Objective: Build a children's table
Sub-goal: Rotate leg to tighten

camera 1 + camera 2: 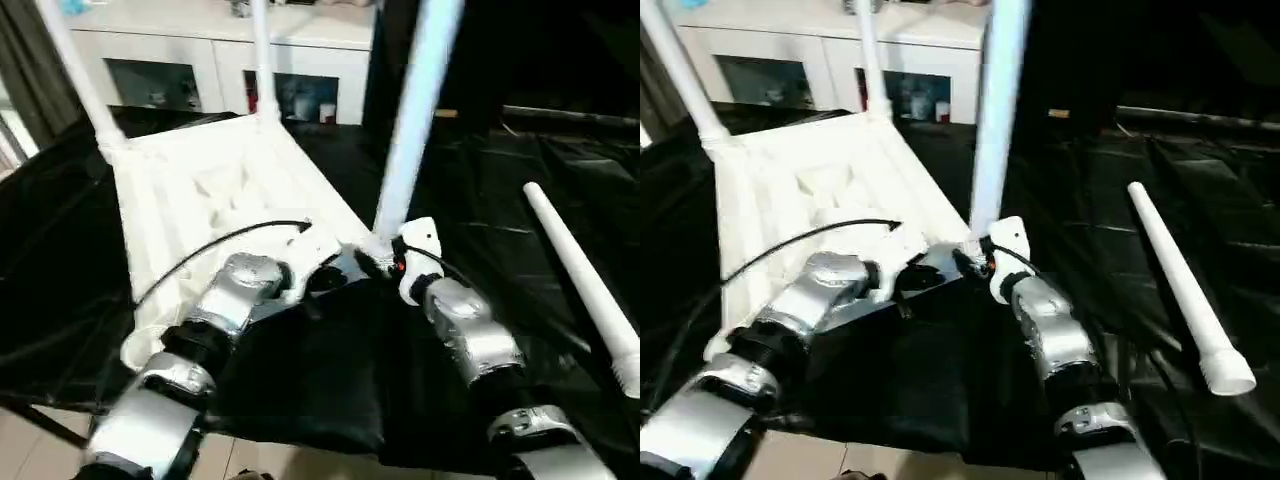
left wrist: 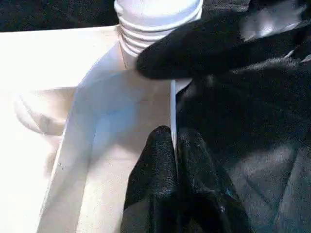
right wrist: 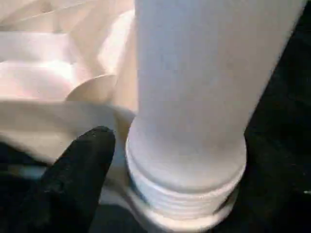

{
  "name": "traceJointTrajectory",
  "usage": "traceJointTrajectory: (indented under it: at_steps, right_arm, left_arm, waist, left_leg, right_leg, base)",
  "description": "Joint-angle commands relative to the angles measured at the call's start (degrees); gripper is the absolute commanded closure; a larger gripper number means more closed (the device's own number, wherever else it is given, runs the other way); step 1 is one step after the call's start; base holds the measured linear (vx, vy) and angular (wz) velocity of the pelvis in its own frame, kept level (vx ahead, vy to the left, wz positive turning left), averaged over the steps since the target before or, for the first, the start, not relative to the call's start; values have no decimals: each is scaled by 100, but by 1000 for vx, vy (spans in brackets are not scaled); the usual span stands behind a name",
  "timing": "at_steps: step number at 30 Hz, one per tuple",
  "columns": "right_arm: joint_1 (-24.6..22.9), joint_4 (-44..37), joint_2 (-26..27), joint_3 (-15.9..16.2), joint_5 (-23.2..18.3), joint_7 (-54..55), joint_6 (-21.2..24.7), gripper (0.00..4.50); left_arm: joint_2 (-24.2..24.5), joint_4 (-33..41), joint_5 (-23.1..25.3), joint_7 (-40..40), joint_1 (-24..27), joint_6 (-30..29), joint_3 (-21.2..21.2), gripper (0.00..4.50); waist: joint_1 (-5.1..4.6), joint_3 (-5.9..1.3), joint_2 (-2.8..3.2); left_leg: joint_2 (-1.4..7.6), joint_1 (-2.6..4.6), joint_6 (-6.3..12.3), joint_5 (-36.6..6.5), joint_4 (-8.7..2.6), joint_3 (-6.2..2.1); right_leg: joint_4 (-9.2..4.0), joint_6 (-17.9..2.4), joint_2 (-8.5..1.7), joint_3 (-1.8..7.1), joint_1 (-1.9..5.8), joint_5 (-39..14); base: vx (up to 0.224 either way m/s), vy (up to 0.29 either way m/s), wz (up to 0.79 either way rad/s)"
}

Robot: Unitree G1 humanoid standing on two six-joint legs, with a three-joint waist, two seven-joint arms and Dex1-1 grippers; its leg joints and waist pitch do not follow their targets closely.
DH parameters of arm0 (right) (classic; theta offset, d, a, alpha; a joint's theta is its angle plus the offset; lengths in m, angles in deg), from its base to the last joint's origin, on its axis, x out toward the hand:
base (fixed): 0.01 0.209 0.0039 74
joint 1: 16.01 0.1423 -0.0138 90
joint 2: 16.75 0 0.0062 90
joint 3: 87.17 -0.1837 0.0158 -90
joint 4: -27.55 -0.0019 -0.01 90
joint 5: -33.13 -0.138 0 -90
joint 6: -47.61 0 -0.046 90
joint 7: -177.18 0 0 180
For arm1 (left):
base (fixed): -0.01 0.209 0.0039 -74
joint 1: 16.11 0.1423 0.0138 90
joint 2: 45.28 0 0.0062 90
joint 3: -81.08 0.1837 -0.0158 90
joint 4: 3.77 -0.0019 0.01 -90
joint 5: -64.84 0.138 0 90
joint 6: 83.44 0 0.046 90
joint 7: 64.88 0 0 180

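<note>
Leg (image 1: 412, 110) stands upright in the near corner socket, threads showing (not seated); right claw (image 1: 385, 258) spread around its base; left claw (image 2: 175, 145) pinches the tabletop rim (image 2: 173, 102).

Both forearms are rounded silver shells joined by black ring-shaped collars, the left forearm (image 1: 215, 315) and the right forearm (image 1: 470, 335) alike; each ends in a white wrist housing. A thin black cable (image 1: 200, 255) arcs over the left wrist; a small red mark (image 1: 399, 266) shows on the right wrist housing (image 1: 418, 255). The fingers (image 2: 163, 189) are matte black, rounded and softly textured, blunt at their tips.
</note>
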Motion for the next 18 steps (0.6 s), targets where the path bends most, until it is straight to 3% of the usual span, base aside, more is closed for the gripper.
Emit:
traceJointTrajectory:
  at_steps: [1, 7, 9, 10, 14, 16, 18]
  right_arm:
    - [-4, -361, -182, 145, -161, -658, 108, 51]
    - [-185, -645, -718, 441, -193, -1811, 71, 51]
    - [-206, -691, -752, 443, -220, -1910, 92, 51]
    - [-244, -802, -808, 455, -286, -2074, 155, 51]
    - [-290, -945, -895, 551, -343, -2386, 251, 51]
    - [-295, -927, -886, 557, -351, -2430, 238, 51]
    - [-292, -905, -862, 547, -366, -2458, 232, 77]
  left_arm:
    - [161, 85, -121, 397, 120, 266, -29, 450]
    - [521, 453, -412, 1425, 358, 430, 83, 450]
    - [573, 534, -457, 1605, 406, 450, 114, 450]
    - [650, 647, -529, 1860, 477, 456, 148, 450]
    - [740, 794, -608, 2084, 569, 356, 159, 450]
    - [762, 885, -630, 2149, 606, 260, 158, 450]
    - [770, 923, -630, 2167, 623, 245, 151, 450]
  waist:
    - [22, -324, -77]
    - [56, -360, -54]
    - [96, -368, -54]
    - [133, -400, -54]
    - [212, -442, -59]
    - [233, -431, -72]
    - [236, -404, -66]
  left_leg:
    - [355, 165, -52, -2226, -435, -266]
    - [377, 167, 76, -1736, -396, -208]
    - [383, 194, 179, -1529, -362, -168]
    - [379, 158, 288, -1194, -332, -167]
    - [372, 150, 541, -646, -255, -141]
    - [366, 110, 606, -585, -234, -135]
    - [374, 119, 519, -885, -261, -141]
  right_leg:
    - [-462, -963, -278, 164, 86, -2029]
    - [-335, -1320, -244, 159, 106, -1124]
    - [-303, -1456, -229, 164, 93, -783]
    - [-230, -1539, -229, 142, 141, -406]
    - [-130, -1674, -216, 133, 144, 321]
    - [-119, -1700, -217, 129, 123, 363]
    - [-168, -1641, -232, 133, 109, -126]
  base:
    - [0, 0, 0]
    - [0, 0, 0]
    - [0, 0, 0]
    - [0, 0, 0]
    - [0, 0, 0]
    - [0, 0, 0]
    - [0, 0, 0]
